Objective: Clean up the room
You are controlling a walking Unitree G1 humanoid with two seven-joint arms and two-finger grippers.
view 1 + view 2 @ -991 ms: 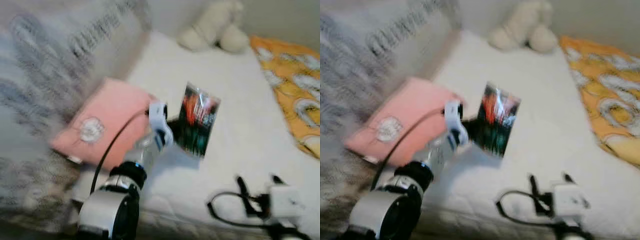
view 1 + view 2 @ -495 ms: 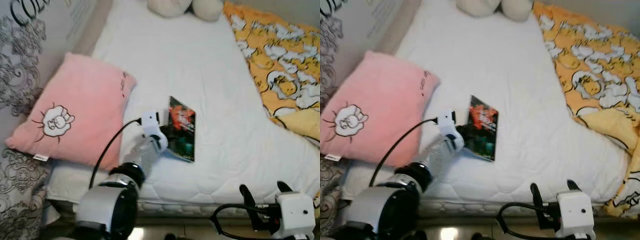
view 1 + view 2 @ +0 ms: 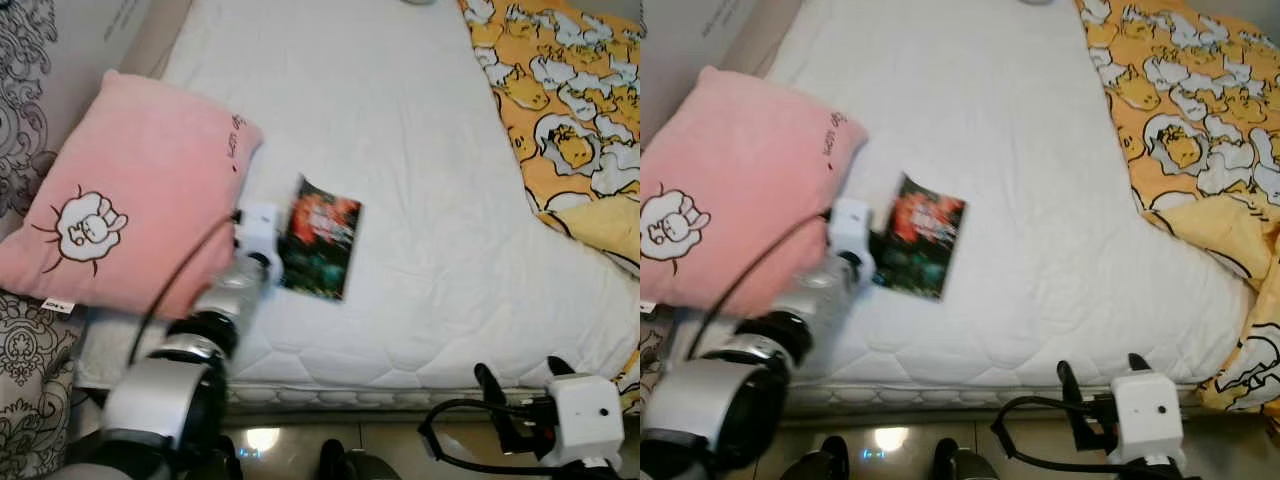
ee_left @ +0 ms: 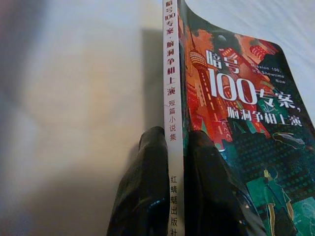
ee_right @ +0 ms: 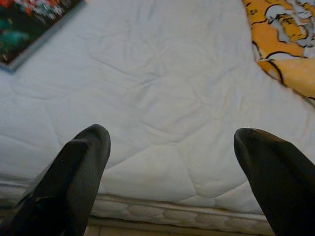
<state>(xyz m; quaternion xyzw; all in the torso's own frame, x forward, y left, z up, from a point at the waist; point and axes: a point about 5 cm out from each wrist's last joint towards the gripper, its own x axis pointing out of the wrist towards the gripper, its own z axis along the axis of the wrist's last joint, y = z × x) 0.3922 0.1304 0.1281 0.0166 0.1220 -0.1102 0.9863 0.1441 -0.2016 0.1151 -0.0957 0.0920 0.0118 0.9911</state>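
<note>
- One book is held above the white bed, just beside one pink pillow.
- Left end effector pinches the book's spine between its two fingers.
- Right end effector, fingers spread apart, hangs at the bed's near edge.
- One yellow patterned blanket lies on the bed's right side.

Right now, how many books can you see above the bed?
1. The book is near the pink pillow above the white mattress, gripped at its spine by the left gripper.
</note>
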